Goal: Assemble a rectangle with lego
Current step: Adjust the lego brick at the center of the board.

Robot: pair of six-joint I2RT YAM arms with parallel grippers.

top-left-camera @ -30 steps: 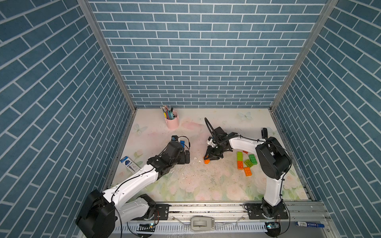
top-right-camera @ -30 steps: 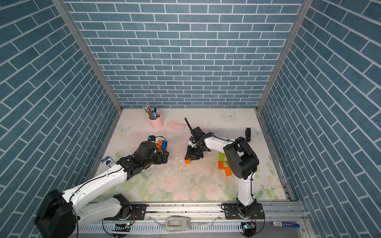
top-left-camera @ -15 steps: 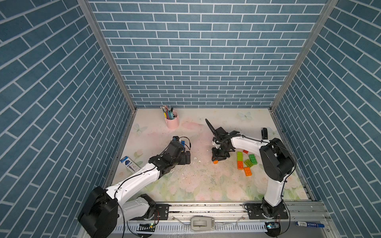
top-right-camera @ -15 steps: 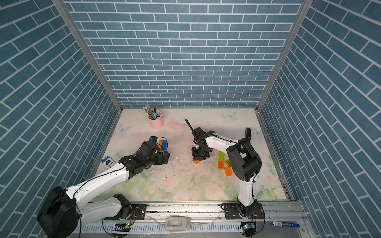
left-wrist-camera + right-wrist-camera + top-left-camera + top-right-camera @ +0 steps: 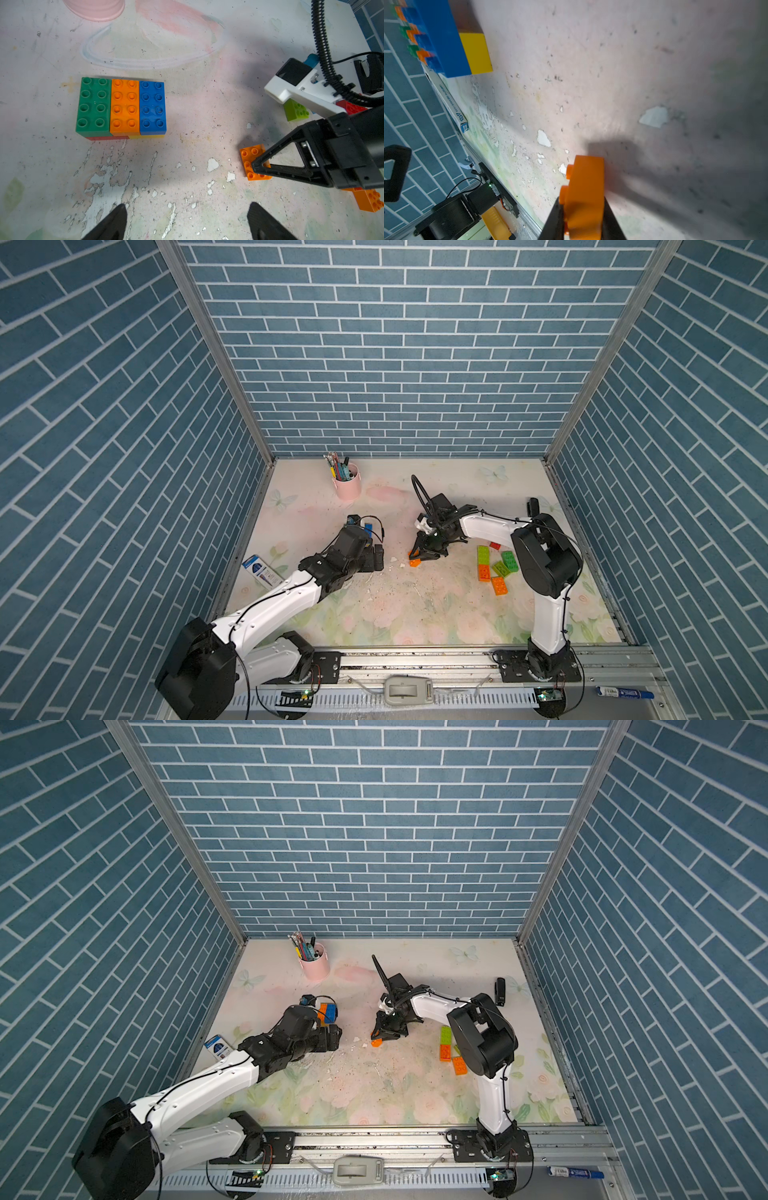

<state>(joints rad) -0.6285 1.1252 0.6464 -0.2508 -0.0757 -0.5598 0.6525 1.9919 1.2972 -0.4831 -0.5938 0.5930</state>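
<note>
Lego brick (image 5: 250, 153), orange, tight in right gripper (image 5: 581, 202) (left gripper (image 5: 187, 205) wide apart, empty), well apart from stacked slab (image 5: 121, 107)

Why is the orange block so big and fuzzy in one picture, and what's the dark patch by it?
In the right wrist view the orange brick sits right at the lens, pinched in the right claw, so it looks huge and soft-edged; the dark patch is shadow on the table. In the left wrist view the same orange brick looks small and crisp.
</note>
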